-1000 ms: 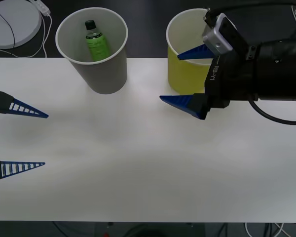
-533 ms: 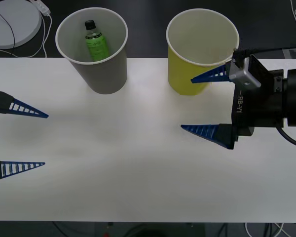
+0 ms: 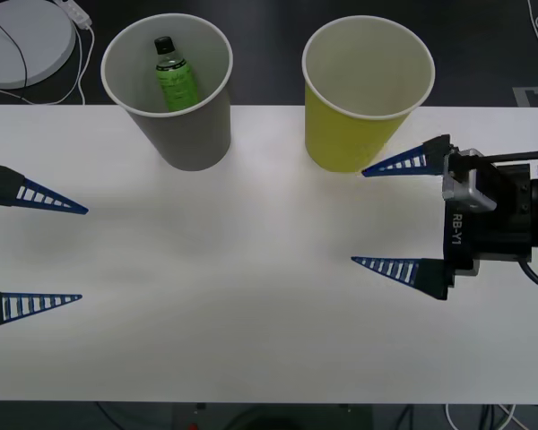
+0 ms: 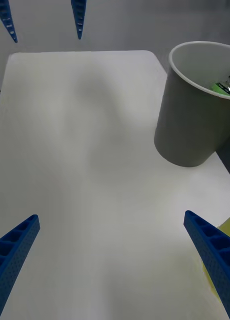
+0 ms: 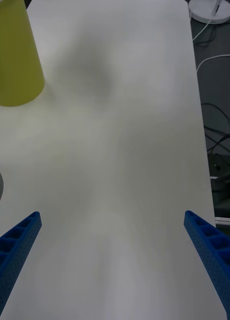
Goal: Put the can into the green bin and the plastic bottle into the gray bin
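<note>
The gray bin (image 3: 175, 134) stands at the back left of the table, and the plastic bottle (image 3: 175, 79) leans inside it. At the back right is the green bin (image 3: 341, 134); its white inside shows nothing, and the can is out of view. My right gripper (image 3: 359, 217) hangs open and empty over the table, just right of and in front of the green bin. At the left edge my left gripper (image 3: 83, 253) is open and empty too. The right wrist view has the gray bin (image 4: 187, 130), a bit of the bottle (image 4: 222, 86) and the far left gripper (image 4: 46, 38). The left wrist view catches the green bin (image 5: 14, 60).
The white table (image 3: 251, 313) is bare between the two grippers. A round white object (image 3: 22, 40) with a cable lies off the table at the back left. Cables (image 5: 215, 125) run on the floor beyond the table's edge.
My right gripper has drawn back from the green bin's rim, moving right and toward the front, still open. The left arm, both bins and the bottle have stayed put.
</note>
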